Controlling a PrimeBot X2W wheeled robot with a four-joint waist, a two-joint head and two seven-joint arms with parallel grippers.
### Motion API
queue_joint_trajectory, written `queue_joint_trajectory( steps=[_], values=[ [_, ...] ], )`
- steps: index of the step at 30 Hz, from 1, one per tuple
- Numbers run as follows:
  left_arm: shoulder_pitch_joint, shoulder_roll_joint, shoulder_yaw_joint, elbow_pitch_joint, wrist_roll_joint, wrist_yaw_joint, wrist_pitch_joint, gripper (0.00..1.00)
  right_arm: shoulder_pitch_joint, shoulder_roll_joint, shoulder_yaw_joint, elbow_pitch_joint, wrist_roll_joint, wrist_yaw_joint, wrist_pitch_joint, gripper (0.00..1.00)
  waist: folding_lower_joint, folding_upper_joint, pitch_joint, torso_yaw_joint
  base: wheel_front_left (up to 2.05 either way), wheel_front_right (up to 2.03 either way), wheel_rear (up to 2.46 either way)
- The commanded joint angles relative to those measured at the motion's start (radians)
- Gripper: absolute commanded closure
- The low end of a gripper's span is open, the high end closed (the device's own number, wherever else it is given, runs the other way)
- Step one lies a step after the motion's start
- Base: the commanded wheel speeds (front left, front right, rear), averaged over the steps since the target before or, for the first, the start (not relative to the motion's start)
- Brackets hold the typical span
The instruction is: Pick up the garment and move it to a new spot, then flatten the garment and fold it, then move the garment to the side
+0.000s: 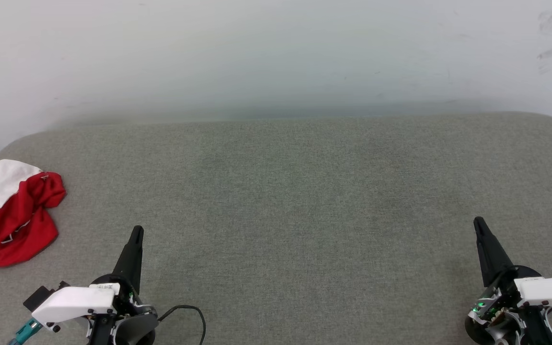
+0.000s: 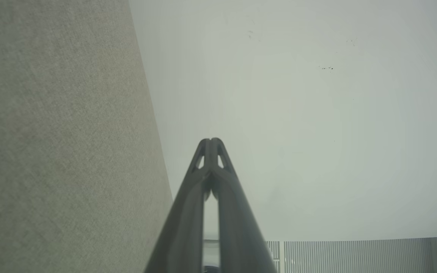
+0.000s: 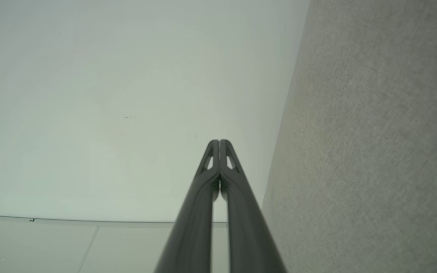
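The garment (image 1: pixel 10 215), red with a white sleeve showing, lies crumpled at the far left edge of the grey fabric surface (image 1: pixel 285 201) in the head view. My left gripper (image 1: pixel 137 231) stands at the lower left, shut and empty, to the right of the garment and apart from it. At the lower right my right gripper (image 1: pixel 478 222) is shut too, with nothing in it. In the left wrist view the left gripper (image 2: pixel 211 141) has its tips pressed together; the right gripper (image 3: pixel 219 142) in its own view looks the same.
A pale wall (image 1: pixel 276 52) rises right behind the grey surface, whose back corners are rounded. A black cable (image 1: pixel 189 311) loops beside my left wrist. A ribbed panel (image 2: pixel 355 256) shows low in the left wrist view.
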Motion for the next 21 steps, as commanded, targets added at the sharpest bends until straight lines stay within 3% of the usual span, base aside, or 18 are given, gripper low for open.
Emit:
queue_joint_trajectory(
  steps=[1, 21],
  values=[
    [-0.007, 0.001, 0.003, -0.001, 0.000, -0.002, 0.002, 1.00, -0.012, 0.004, 0.001, 0.000, 0.003, 0.000, 0.001, 1.00, 0.0000, 0.0000, 0.000, 0.000, 0.00, 0.00, 0.00],
    [-0.007, 0.001, 0.003, -0.001, 0.000, -0.002, 0.002, 1.00, -0.012, 0.004, 0.001, 0.000, 0.003, 0.000, 0.001, 1.00, 0.0000, 0.0000, 0.000, 0.000, 0.00, 0.00, 0.00]
  ],
)
